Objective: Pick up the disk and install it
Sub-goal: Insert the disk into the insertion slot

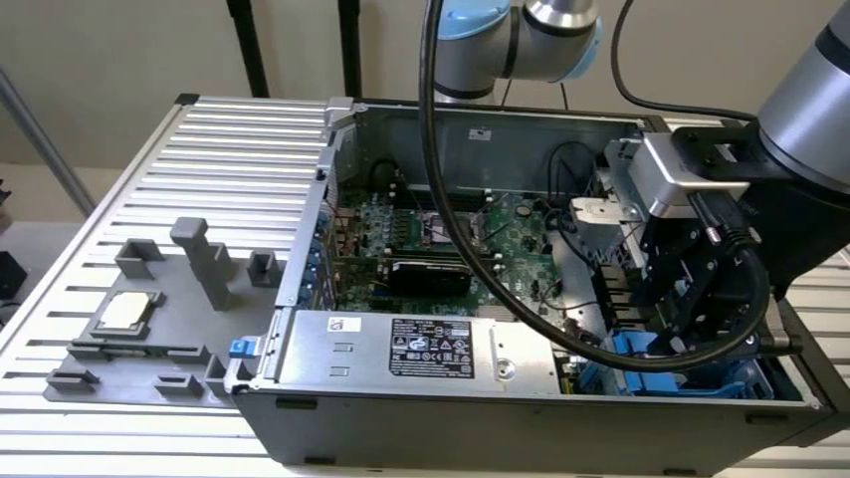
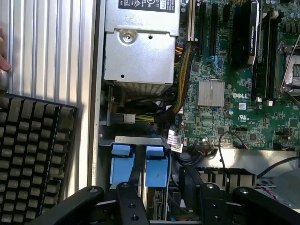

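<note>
Gripper (image 1: 684, 334) is positioned low inside the open computer case (image 1: 303, 249), at the exterior view's right end, directly above the blue cage (image 1: 728, 384). How far it is open cannot be determined, and a hold on any part cannot be confirmed.

The disk (image 2: 156, 172) is seen edge-on in the wrist view as a blue carrier end with a narrow grey strip below it. It is located just beside a second blue tab (image 2: 121, 161), at the metal bracket (image 2: 140, 139) of the drive bay. It lies close to the gripper (image 2: 167, 212); contact between the two cannot be verified. In the exterior view the disk is masked by the gripper body.

The power supply (image 1: 412, 344) is mounted along the near wall of the case, with its label facing up. The motherboard (image 1: 459, 224) is seated beyond it, and a silver heat sink (image 2: 210, 93) is fitted on the board. A thick black cable (image 1: 459, 199) is routed from the arm across the case to the gripper.

Outside the case, toward the exterior view's left, a grey fixture (image 1: 199, 269) is placed on the slatted table (image 1: 226, 129). A small square chip (image 1: 125, 311) is seated in it, well apart from the gripper.
</note>
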Controlling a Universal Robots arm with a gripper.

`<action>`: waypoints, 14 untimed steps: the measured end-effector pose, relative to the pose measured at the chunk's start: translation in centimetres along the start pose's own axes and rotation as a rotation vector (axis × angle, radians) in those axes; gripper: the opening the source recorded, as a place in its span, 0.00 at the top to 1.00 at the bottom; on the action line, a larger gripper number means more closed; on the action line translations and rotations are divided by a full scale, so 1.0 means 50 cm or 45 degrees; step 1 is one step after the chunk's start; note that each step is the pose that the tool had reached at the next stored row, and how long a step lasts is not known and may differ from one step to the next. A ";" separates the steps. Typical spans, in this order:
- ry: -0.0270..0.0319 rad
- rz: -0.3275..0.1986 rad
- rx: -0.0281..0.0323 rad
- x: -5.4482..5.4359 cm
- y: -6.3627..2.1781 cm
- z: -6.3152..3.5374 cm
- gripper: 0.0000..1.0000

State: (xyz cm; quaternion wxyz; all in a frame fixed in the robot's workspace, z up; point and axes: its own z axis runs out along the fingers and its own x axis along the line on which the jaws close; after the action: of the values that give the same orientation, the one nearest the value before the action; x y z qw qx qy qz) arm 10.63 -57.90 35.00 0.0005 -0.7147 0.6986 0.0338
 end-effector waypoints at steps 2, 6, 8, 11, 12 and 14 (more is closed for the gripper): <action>0.0000 0.000 0.0000 0.000 0.000 0.000 0.00; -0.0001 0.000 -0.0001 0.000 -0.001 -0.008 1.00; -0.0008 0.000 -0.0001 -0.001 -0.002 -0.023 1.00; -0.0008 0.000 -0.0001 -0.002 -0.006 -0.048 1.00; -0.0010 0.000 -0.0001 -0.003 -0.008 -0.056 1.00; -0.0008 0.000 -0.0002 -0.003 -0.015 -0.072 1.00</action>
State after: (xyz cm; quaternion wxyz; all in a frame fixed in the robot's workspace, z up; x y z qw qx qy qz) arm 11.55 -57.89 38.54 0.0007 -0.7147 0.6986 0.0341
